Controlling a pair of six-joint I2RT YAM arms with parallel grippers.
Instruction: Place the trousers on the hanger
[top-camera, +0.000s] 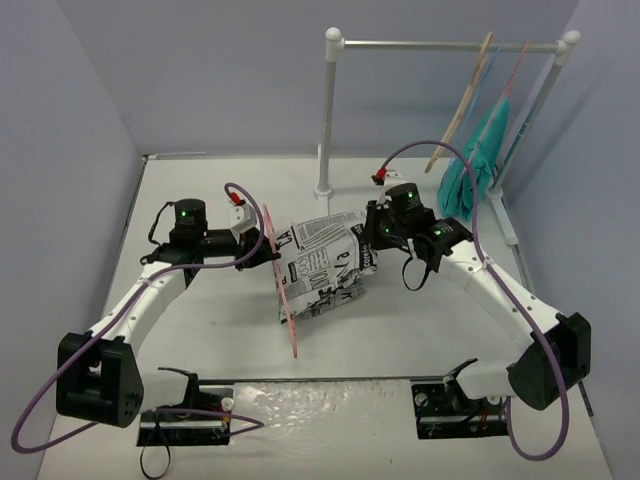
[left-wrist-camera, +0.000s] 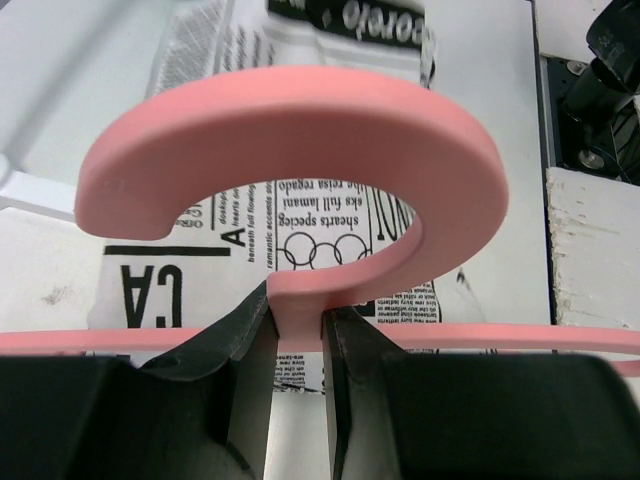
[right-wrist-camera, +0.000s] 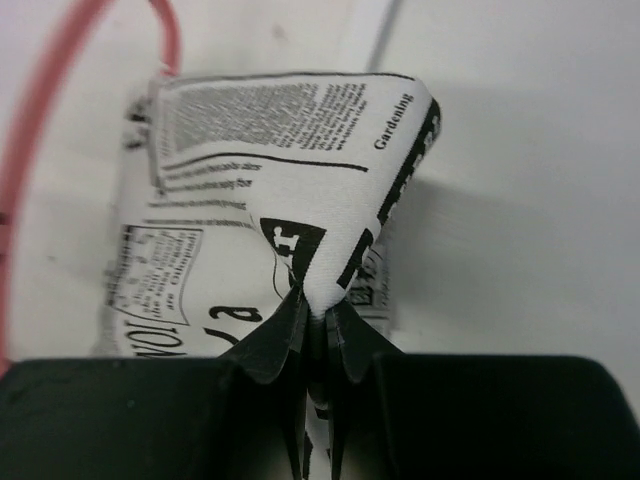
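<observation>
The left gripper (left-wrist-camera: 298, 335) is closed on the neck of the hanger (left-wrist-camera: 300, 110), directly below the curved hook. Both fingers press flat against the pink plastic with no gap visible. The hanger is held on edge near the middle of the worktop (top-camera: 200, 330). In the top view it appears as a thin line, with its long axis running from the far edge toward the near edge and the near end angled slightly to the right. The right gripper (right-wrist-camera: 318, 312) is closed on a pinched fold of the trousers (right-wrist-camera: 280, 150), and the fingertips meet through the cloth. The trousers are held up, spread out, above the centre of the worktop, immediately on the right-edge side of the hanger, with their left border against or just beside the hanger frame. The frames do not show whether any cloth has entered the hanger opening. The governing relation is that the garment's length runs left to right, roughly across the hanger's long axis, and the held fold is at the end away from the hanger. Feeding the cloth over the lower bar will probably require travel toward the left edge by the right arm, which is the arm on the cloth. The rack (top-camera: 330, 110) and teal garment (top-camera: 475, 165) at the far right corner are well apart from both grippers.
</observation>
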